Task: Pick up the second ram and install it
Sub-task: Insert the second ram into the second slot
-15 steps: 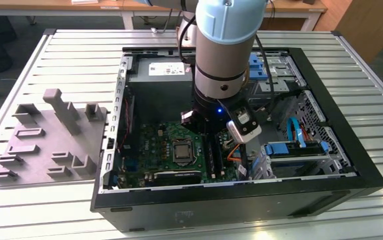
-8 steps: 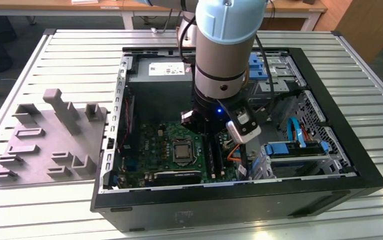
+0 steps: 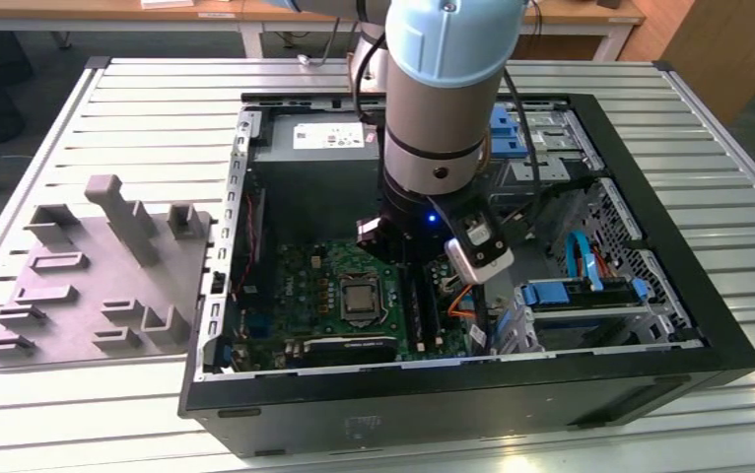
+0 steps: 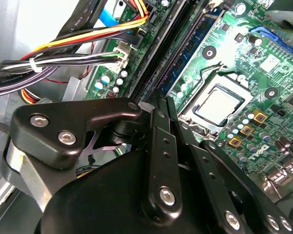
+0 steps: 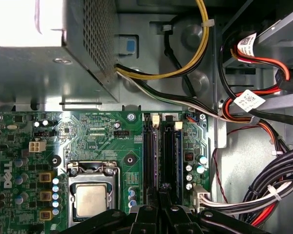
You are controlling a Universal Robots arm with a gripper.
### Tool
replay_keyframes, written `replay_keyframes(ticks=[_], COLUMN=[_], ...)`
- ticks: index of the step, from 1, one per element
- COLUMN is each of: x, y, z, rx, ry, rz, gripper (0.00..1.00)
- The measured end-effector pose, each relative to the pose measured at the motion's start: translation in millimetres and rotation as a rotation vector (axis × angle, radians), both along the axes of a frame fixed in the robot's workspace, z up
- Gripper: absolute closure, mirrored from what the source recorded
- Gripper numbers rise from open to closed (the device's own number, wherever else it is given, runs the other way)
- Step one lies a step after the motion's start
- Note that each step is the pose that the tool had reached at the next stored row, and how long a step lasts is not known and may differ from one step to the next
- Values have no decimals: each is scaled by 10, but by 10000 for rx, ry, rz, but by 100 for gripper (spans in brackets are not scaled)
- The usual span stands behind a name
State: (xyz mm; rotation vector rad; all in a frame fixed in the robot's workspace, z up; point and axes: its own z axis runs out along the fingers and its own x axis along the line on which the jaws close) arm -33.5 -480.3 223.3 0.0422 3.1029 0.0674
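1. Black steel pc case [image 3: 483, 414] lies open on the slatted metal table [image 3: 128, 108]. The arm [image 3: 444, 89] reaches straight down into it.
2. Grey plastic holder block [image 3: 102, 286], all pegs and pockets, sits beside the case and well apart from the arm. So imo pickup's over and this is the install step.
3. Green mobo [image 5: 102, 136] is glossy, w/ a shiny square cpu lid [image 5: 90, 200].
4. Gripper [image 4: 162, 102] is black metal links, fingers drawn together right over the long black slots [image 5: 150, 156]. Can't tell if anything's pinched between them.
5. Ram stick: can't pick it out for sure. A thin blue-green strip [image 4: 188, 46] runs along the slots just past the fingertips. Could be it, or the other stick.
6. Seating prob calls for a straight, even push w/ the notch lined up.
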Motion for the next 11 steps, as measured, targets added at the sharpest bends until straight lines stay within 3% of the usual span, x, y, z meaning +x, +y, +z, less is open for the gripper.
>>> replay_keyframes(ticks=[11], x=[0], y=[0], z=[-34], rx=[-1], ry=[1], rz=[0], gripper=[87])
